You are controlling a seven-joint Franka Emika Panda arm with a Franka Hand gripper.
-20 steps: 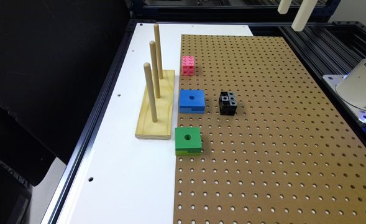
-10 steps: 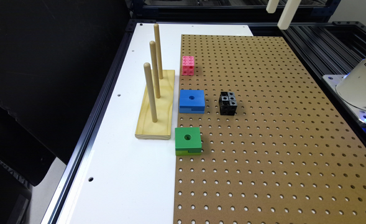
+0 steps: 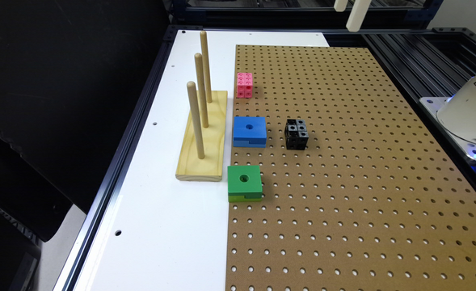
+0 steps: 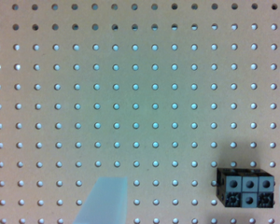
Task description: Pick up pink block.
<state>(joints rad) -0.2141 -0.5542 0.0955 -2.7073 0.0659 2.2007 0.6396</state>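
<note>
Your jaws point(image 3: 348, 12) hang open and empty high above the pegboard point(image 3: 354, 182), so travel until the pink block point(image 3: 244, 85) sits between them, clear of the black block point(image 3: 296, 133).

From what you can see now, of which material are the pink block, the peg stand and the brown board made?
The pink block looks like matte moulded plastic: even colour, joined small cubes with round dimples. The peg stand seems to be pale unpainted wood: grain lines show on its base, and its three dowels are plain. The brown board is probably hardboard pegboard: flat, dull brown, with regular rows of holes.
</note>
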